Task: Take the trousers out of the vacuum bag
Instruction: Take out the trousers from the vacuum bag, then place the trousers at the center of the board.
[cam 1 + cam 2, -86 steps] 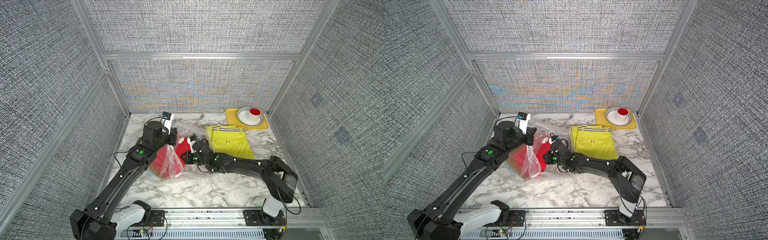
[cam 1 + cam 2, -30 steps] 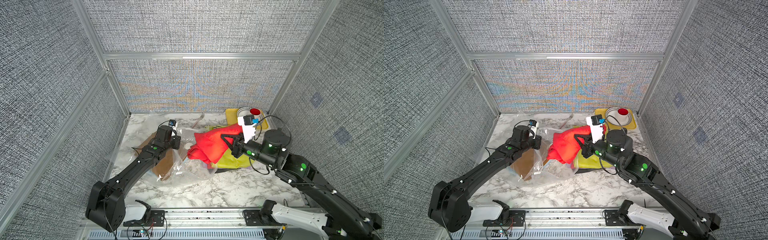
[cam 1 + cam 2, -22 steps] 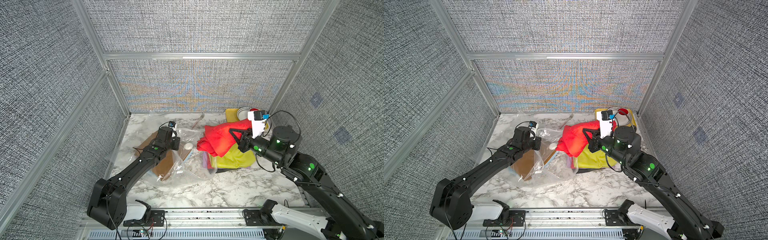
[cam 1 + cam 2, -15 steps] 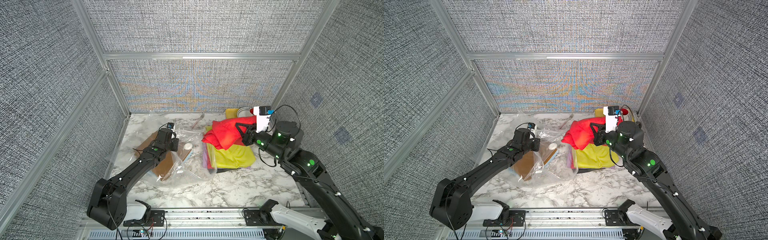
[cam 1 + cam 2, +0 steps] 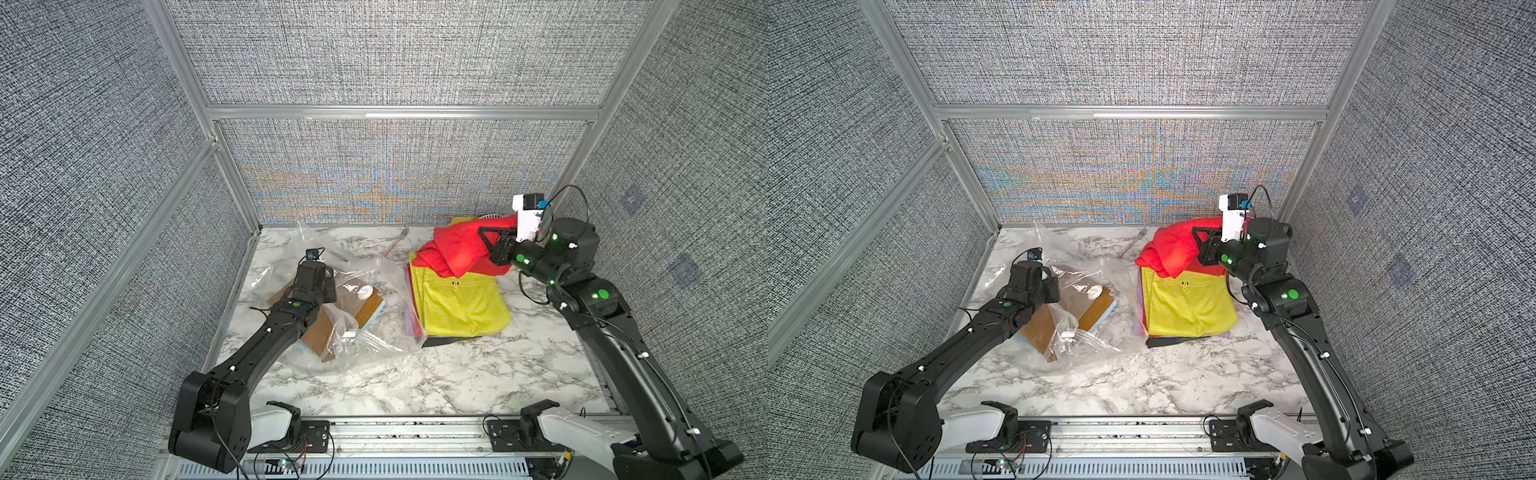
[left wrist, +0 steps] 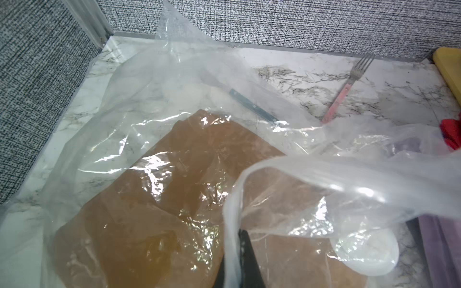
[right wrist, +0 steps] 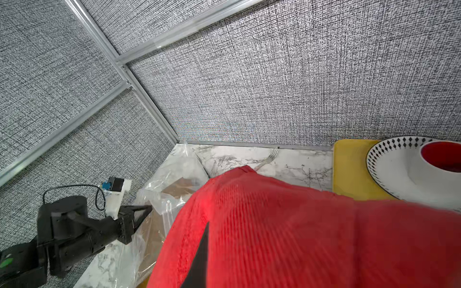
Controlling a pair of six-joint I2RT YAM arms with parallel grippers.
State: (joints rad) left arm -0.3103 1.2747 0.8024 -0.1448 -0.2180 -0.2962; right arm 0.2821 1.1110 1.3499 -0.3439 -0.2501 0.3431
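Over the far end of the stack: right gripper (image 5: 486, 239) is clamped on a bunched fold of the red trousers (image 5: 455, 249), jaws buried in cloth. The lower folds sag onto the yellow trousers (image 5: 461, 303).
Stack: yellow pair on top, with a lilac edge (image 6: 439, 249) and a dark grey edge (image 5: 451, 341) peeking out beneath. It lies flat on the marble table (image 5: 415, 382), on the right arm's side and just beside the bag.
Long axis: the stack runs from the back wall toward the robot, and the red bundle hangs at its far end. Laying it flat looks like a draw back toward the robot along that line.
Left gripper (image 7: 147, 209): pressed together on a pleat of the vacuum bag (image 5: 365, 340); in the left wrist view the film wraps round its finger.
Inside the bag: orange trousers (image 6: 149, 199) lie flat under the film, the light blue pair (image 5: 380, 309) shows an edge beneath, and the white valve (image 5: 365, 293) sits above them.
Nearer arm: the left is right on the bag, while the right is busy and well apart from the orange pair.
Watch: the bunched red cloth may land in a heap, not squared.
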